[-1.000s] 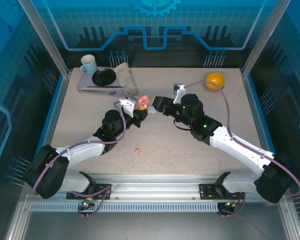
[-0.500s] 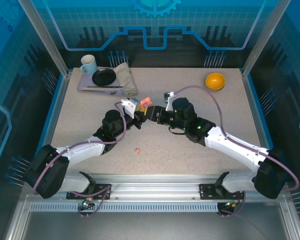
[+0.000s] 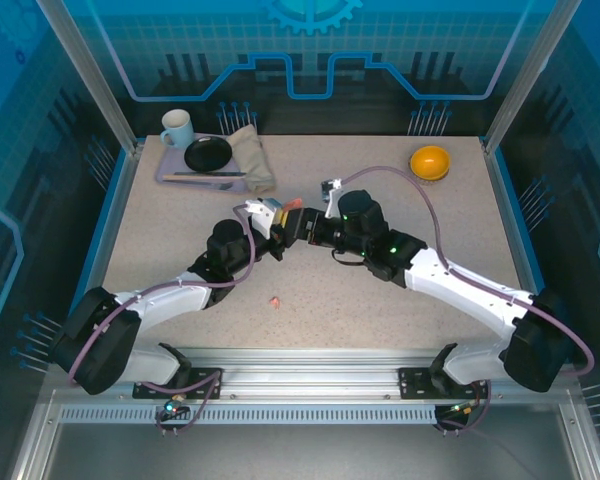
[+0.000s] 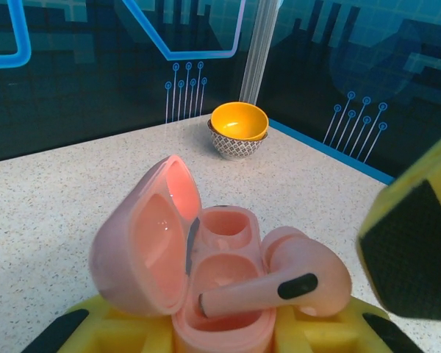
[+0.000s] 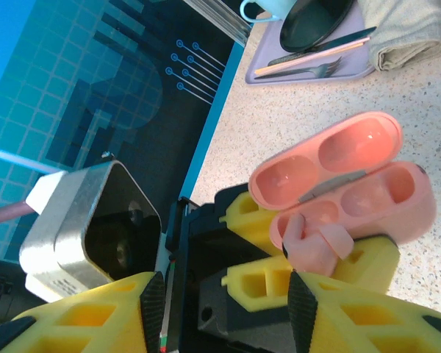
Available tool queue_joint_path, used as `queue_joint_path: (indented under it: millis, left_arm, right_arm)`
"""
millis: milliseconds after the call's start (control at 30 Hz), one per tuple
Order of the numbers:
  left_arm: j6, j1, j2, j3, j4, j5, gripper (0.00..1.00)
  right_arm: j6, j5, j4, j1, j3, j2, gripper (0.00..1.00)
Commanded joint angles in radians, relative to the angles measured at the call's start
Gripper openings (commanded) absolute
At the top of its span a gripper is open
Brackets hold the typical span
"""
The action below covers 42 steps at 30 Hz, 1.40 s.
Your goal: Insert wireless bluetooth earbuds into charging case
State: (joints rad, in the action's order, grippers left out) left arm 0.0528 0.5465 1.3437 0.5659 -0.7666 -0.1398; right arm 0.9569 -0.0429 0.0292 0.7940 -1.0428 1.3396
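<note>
The left arm's fingers (image 4: 121,331) are clamped on the base of a small rounded salmon-pink plastic charging case (image 4: 191,257), holding it above the speckled tabletop (image 3: 380,310) with its lid swung open. A salmon-pink plastic earbud (image 4: 294,276) lies across the case's mouth and is not seated: its stem points into the nearer socket toward the lid, while its bulbous head rests out over the rim on the side away from the lid. Its long axis runs nearly flat across the case, not down into the socket. The right arm's fingers (image 5: 367,320) stand about half open with nothing between them, just beside the case on the earbud's head side, so this free arm looks best placed to tip or press the earbud home. A second salmon-pink earbud (image 3: 274,299) lies on the tabletop, well apart from the case, toward the arms' bases.
</note>
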Motion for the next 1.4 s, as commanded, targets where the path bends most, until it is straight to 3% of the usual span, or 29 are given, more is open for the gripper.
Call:
queue_joint_path:
  millis: [0, 533, 833, 1367]
  left_arm:
    - [-0.018, 0.006, 0.002, 0.023, -0.017, -0.031, 0.00]
    - [-0.019, 0.007, -0.002, 0.022, -0.013, -0.034, 0.00]
    - [-0.025, 0.007, -0.002, 0.032, -0.013, -0.038, 0.00]
    - [-0.030, 0.008, -0.005, 0.042, 0.000, -0.045, 0.00]
  right_arm:
    - [-0.020, -0.013, -0.008, 0.012, -0.039, 0.025, 0.50]
    - [-0.070, -0.034, 0.058, -0.007, -0.032, -0.022, 0.50]
    - [-0.072, -0.014, -0.014, -0.030, 0.014, -0.097, 0.50]
    - [-0.037, -0.016, 0.000, -0.030, 0.067, -0.053, 0.50]
